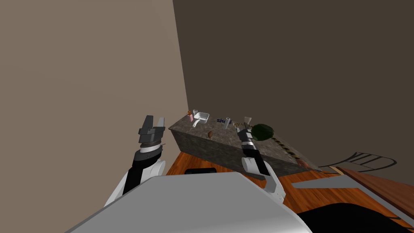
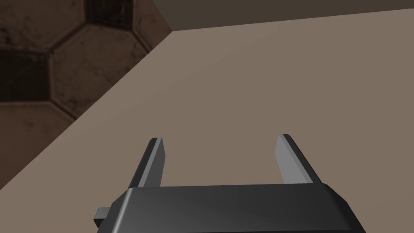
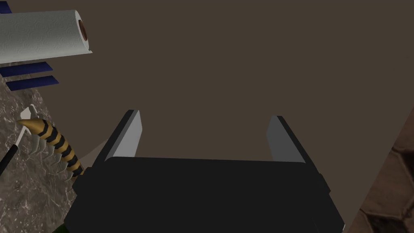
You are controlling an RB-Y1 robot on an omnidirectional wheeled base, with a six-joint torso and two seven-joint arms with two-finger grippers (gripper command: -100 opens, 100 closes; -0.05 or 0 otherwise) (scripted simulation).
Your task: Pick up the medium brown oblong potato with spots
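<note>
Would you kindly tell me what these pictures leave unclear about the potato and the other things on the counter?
Head view: potato too small to show any spots.
Head view: blue lettered item partly covered by the paper towel roll, lettering unreadable.
Right wrist view: striped yellow-and-black thing runs behind the right gripper, its end hidden.
Head view: dark green round thing too small and dim to identify.

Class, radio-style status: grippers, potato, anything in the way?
Left gripper open, left of counter. Right gripper open over counter. Potato untouched near front edge. Nothing between it and right gripper.
</note>
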